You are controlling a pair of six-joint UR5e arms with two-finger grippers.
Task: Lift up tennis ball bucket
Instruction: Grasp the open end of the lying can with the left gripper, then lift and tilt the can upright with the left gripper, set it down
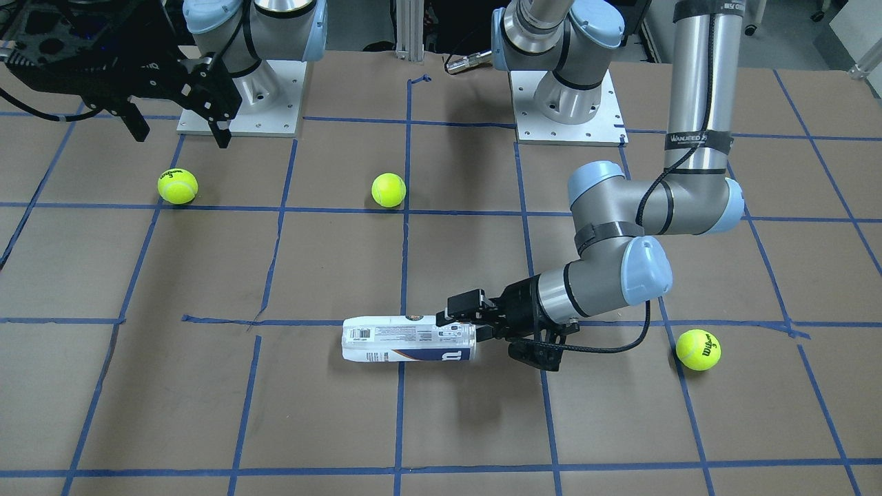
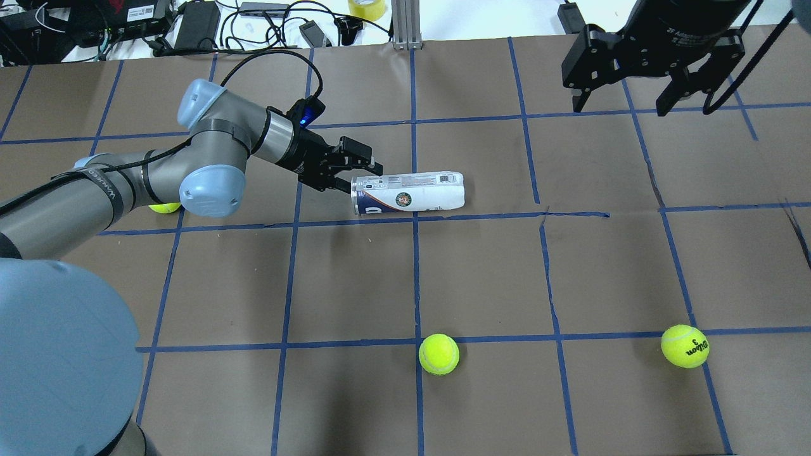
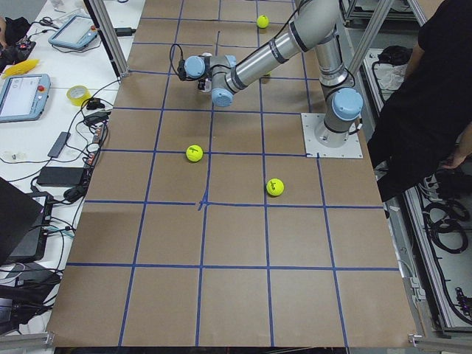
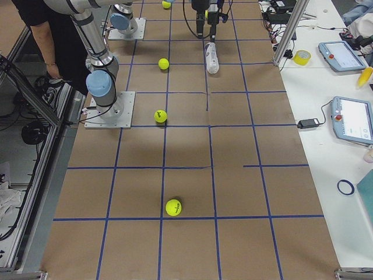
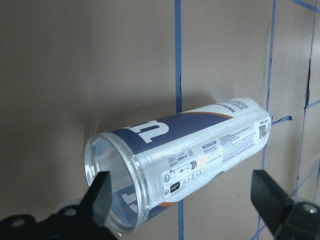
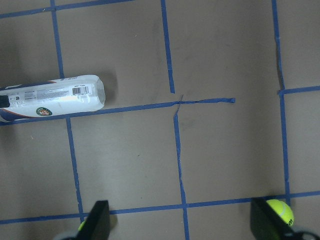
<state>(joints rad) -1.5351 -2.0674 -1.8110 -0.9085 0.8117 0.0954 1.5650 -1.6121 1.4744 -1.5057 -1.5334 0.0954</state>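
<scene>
The tennis ball bucket (image 1: pixel 408 339) lies on its side on the brown table, a clear can with a white and navy label. It also shows in the overhead view (image 2: pixel 408 192), the left wrist view (image 5: pixel 190 150) and the right wrist view (image 6: pixel 52 96). My left gripper (image 1: pixel 460 329) is low at the can's open, rimmed end, which lies between its spread fingers. The jaws are open and not closed on it, as in the overhead view (image 2: pixel 356 179). My right gripper (image 2: pixel 633 95) is open and empty, held high and away from the can.
Five yellow-green tennis balls lie loose on the table, among them one (image 1: pixel 698 349) behind my left arm, one (image 1: pixel 388 190) near the middle, one (image 1: pixel 178 186) under my right gripper. Blue tape lines grid the table. Cables and devices lie past the far edge (image 2: pixel 190 19).
</scene>
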